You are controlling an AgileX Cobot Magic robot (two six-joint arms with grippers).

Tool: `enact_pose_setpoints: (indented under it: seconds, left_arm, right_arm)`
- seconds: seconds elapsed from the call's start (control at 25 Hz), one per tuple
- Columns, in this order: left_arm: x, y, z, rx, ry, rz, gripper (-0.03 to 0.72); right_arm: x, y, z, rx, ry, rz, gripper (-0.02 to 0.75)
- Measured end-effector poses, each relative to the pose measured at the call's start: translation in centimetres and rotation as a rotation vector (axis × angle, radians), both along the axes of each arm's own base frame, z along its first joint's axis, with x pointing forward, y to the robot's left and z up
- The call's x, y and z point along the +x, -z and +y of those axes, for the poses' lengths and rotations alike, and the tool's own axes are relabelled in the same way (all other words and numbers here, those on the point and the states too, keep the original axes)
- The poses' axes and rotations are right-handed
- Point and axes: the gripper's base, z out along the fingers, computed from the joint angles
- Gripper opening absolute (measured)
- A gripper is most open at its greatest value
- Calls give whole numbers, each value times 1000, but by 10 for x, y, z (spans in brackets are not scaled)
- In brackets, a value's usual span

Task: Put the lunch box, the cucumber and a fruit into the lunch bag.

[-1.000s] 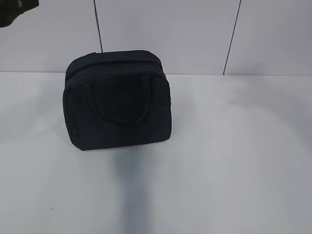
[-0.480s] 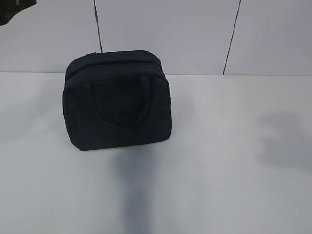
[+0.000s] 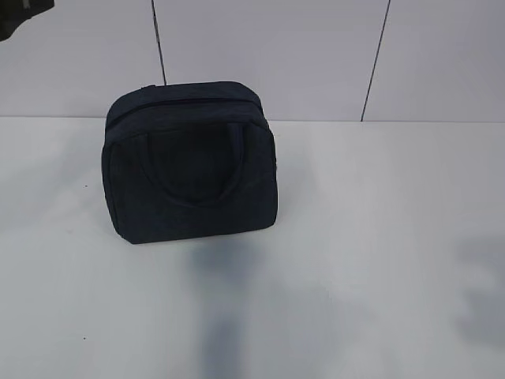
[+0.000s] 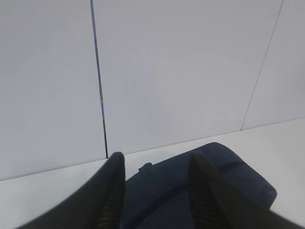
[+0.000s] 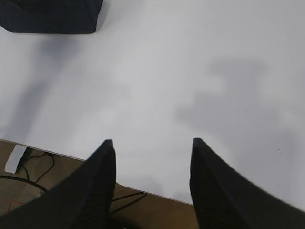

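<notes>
The dark navy lunch bag [image 3: 189, 162] stands upright on the white table, left of centre, its top zipper closed and a handle lying against its front. My left gripper [image 4: 157, 155] is held open high up, to the bag's left, holding nothing; only a dark bit of that arm [image 3: 24, 8] shows in the exterior view's top left corner. My right gripper [image 5: 152, 140] is open and empty over the table's front edge, far from the bag [image 5: 52, 16], and is outside the exterior view. The lunch box, cucumber and fruit are out of view.
A white panelled wall [image 3: 316, 55] with dark seams rises right behind the bag. Beyond the table's front edge [image 5: 57, 153] lie a brown floor, black cables [image 5: 28, 171] and a small white object [image 5: 15, 159]. A soft shadow [image 3: 481, 292] falls at the right.
The shadow on the right of the table has slid toward the front right corner. The dark arm piece at top left has drawn slightly further out of view. The bag has not moved.
</notes>
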Motion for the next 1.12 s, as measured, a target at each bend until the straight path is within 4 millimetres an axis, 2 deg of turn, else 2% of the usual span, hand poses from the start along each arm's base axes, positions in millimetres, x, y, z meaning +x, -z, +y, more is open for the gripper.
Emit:
enact_pose_setpoints:
  seconds: [0.24,0.48,0.72,1.12]
  left_arm:
    - [1,0,2,5,-27,4,309]
    - [1,1,4,8,-47,7,309]
    - [1,1,5,-4,-58,15,309]
    - [4,5,8,-15,-104,43,309]
  right_arm:
    - [-19,14,-8,-25,50,-71,403]
    - [-31,41,-11,-6,73,-115,403]
    - [-23,58,-10,-11,78,-89,403]
    - [-15,63,-10,-10,84,-121,403]
